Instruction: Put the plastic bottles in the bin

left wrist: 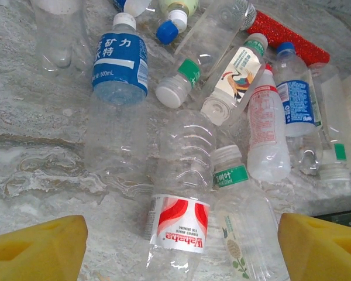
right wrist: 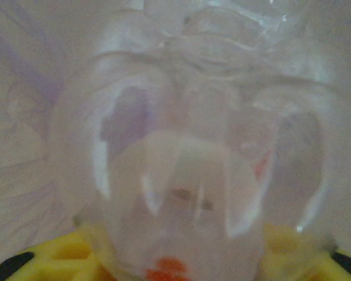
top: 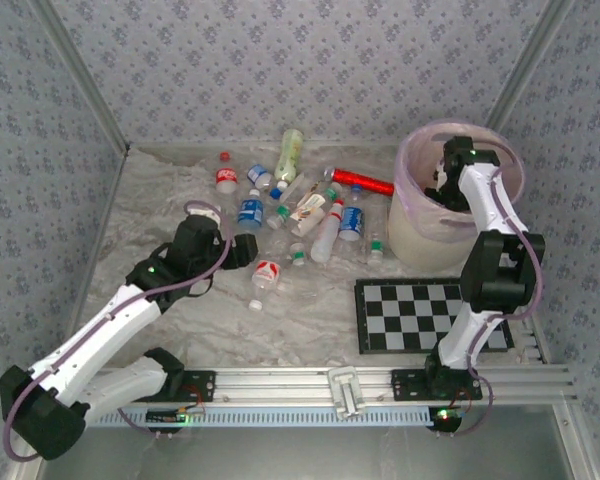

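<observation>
The right gripper (top: 446, 183) is down inside the large round cream-white bin (top: 412, 238) with its translucent lilac rim. A clear ribbed plastic bottle (right wrist: 181, 146) sits right against its yellow fingers (right wrist: 47, 263). Whether they clamp it or stand loose, I cannot tell.

Well left of the bin, the left gripper (left wrist: 180, 249) hangs with its jaws spread wide, gripping nothing. It is well above the table, to the left of a crumpled clear bottle with a red-and-white label (left wrist: 178, 199).

Between that bottle and the bin lie the other plastic bottles (top: 310, 215), scattered and capped blue, green, red or white. A shiny red cylindrical tube (top: 362, 181) lies just left of the bin. A black-and-white checkerboard (top: 420, 312) lies just in front of the bin.
</observation>
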### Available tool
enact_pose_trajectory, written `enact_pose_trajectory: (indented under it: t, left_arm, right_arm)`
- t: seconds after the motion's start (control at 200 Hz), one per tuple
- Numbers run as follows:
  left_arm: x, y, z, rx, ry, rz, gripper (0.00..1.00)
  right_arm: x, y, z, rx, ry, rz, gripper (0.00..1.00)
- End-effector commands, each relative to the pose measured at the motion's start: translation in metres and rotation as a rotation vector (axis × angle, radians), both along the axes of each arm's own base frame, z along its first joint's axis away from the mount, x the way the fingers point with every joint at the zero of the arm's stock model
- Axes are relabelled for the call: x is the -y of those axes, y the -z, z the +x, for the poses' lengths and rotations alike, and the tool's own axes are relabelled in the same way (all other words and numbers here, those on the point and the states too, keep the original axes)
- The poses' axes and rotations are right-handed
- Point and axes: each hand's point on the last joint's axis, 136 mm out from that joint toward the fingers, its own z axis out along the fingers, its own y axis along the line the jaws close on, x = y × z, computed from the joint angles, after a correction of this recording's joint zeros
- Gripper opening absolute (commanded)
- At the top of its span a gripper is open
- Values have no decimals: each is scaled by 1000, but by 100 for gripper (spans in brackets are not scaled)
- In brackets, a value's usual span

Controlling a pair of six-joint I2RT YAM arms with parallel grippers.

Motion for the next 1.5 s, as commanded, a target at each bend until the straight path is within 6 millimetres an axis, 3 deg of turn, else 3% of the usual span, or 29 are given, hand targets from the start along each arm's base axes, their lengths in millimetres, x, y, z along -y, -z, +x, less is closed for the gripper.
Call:
enact_pose_trajectory:
  t: [0.0, 0.12, 0.19, 0.37, 0.515, 0.675, 0.805, 0.974, 1.119, 1.294, 1.494]
  left_arm:
    - [4, -4, 6, -17, 12, -80, 86]
    - [-1, 0, 13, -25, -3, -72, 89]
    - [-3, 2, 19, -28, -5, -64, 91]
    - [-8, 3, 44, -34, -5, -9, 96]
    - [-29, 8, 82, -29, -74, 61, 96]
    - [-51, 27, 136, -54, -153, 94, 90]
    - [-52, 50, 173, -100, -156, 88, 85]
    - [-47, 84, 203, -220, -152, 91, 86]
    - [-42, 111, 214, -264, -158, 83, 81]
    - [-46, 138, 212, -307, -156, 119, 75]
    - [-48, 159, 213, -325, -174, 125, 60]
  right_arm:
    - [9, -34, 2, 113, 30, -32, 63]
    - [14, -67, 1, 198, 29, -65, 79]
    - [16, -93, -3, 277, 39, -80, 100]
    - [19, -164, -20, 485, 71, -105, 100]
    - [12, -204, -41, 625, 74, -89, 100]
    - [-23, -231, -68, 781, 9, 76, 100]
    - [-63, -244, -95, 864, -79, 292, 100]
    - [-112, -255, -120, 874, -229, 570, 100]
    - [-114, -242, -135, 847, -237, 558, 100]
    - [-114, -222, -152, 814, -207, 562, 100]
    - [-118, -216, -165, 831, -201, 601, 100]
